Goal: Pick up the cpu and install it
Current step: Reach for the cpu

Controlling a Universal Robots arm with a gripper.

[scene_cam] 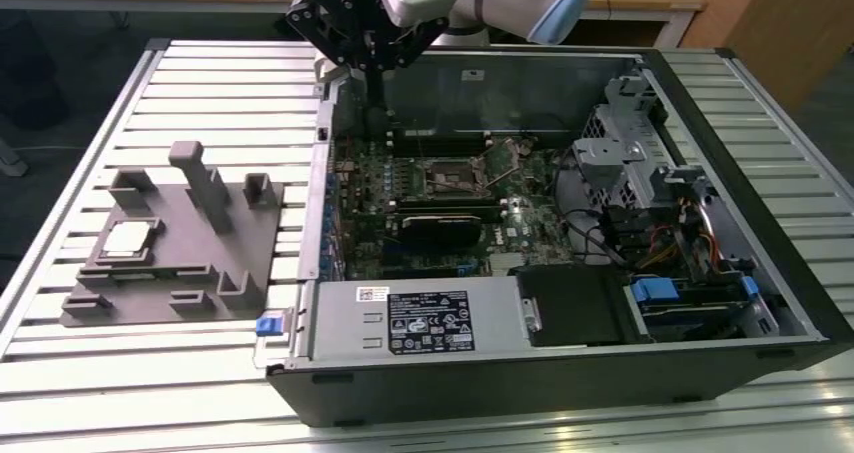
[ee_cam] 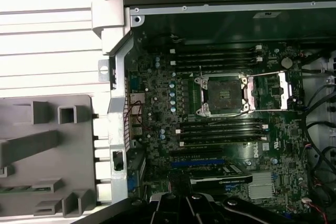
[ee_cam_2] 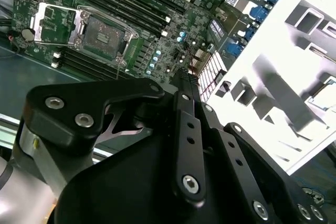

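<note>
The black gripper (scene_cam: 374, 71) hangs closed and empty over the far edge of the open black computer case (scene_cam: 561, 373). The small silver-grey square cpu (scene_cam: 130, 236) lies flat in the grey plastic tray (scene_cam: 200, 273) on the counter, well apart toward the exterior view's left.

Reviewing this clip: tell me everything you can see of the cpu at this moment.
The cpu is a small, flat, square chip with a pale silver-grey top that looks like metal. It lies flat, top side up, in a recess of the grey tray on the exterior view's left, outside the open case. Only the tray touches it. The gripper hangs well apart from it, over the case's far wall, so the chip has not been picked up. Its underside is hidden.
</note>
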